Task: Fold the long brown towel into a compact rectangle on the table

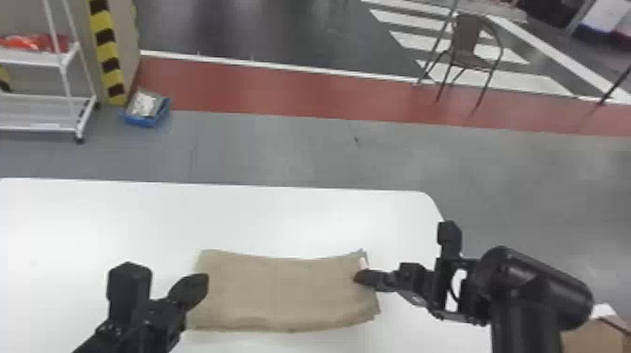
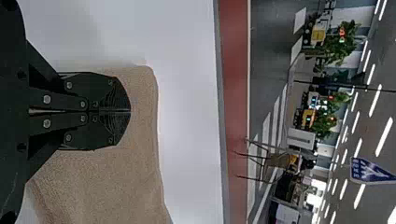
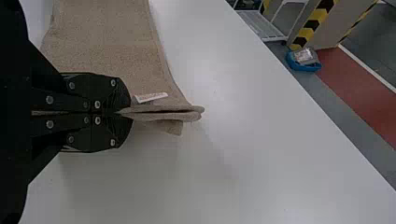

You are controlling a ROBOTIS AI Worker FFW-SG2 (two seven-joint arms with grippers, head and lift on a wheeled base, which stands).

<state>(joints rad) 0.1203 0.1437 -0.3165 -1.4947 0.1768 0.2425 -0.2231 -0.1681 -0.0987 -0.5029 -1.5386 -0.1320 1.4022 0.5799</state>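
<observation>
Right gripper [image 3: 130, 113] tightly clamps the right end of the brown towel [image 1: 281, 293] on the near part of the table [image 1: 281, 216]; left gripper [image 2: 130, 112], closed and seemingly empty, is at the left end. A crosswise fold appears under way, calling for a leftward carry.

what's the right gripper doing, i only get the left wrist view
Observer: It's shut on the towel; the right gripper has that end pinched between its fingertips.
Operator: anything right by its tips
Observer: Yes, a white tag on the towel, just past them.
Operator: single layer in that pinch or more
Observer: More: the bit sticking out past the tips shows two layers, one against the other with a thin dark gap.
</observation>
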